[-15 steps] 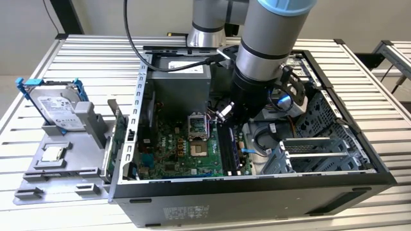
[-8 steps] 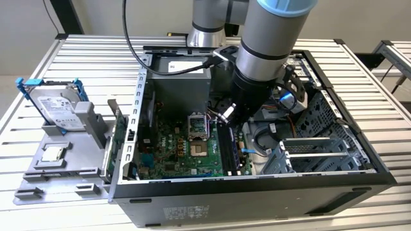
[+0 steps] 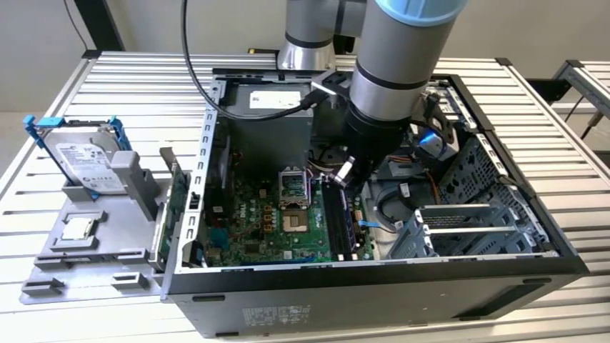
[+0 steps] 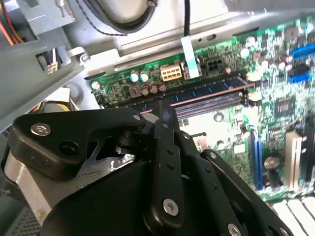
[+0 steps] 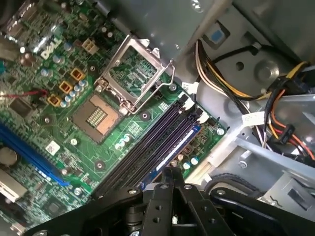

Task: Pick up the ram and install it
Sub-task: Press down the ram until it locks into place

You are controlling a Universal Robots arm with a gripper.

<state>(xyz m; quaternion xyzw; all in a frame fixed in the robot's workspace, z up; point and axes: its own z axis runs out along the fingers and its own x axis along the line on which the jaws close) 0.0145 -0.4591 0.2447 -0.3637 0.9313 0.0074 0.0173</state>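
Observation:
The ram [image 5: 178, 146], a dark blue stick with a pale label, lies lengthwise in the outermost of the long black motherboard slots [image 5: 147, 147], close to the board's edge. It appears as a blue strip [image 4: 211, 89] in the second wrist view, beside the empty slots [image 4: 206, 104]. My gripper [image 5: 170, 173] is shut, its black fingertips together just above one end of the ram; I cannot tell whether they touch it. In the exterior view the gripper [image 3: 341, 179] reaches down inside the open computer case, over the slots [image 3: 336, 218].
An open CPU socket [image 5: 140, 73] with its raised metal frame sits beside the slots. Yellow and orange cable bundles [image 5: 275, 98] and a metal drive cage [image 3: 476, 221] crowd the case. A silver hard drive with blue brackets [image 3: 91, 164] stands on a grey fixture outside.

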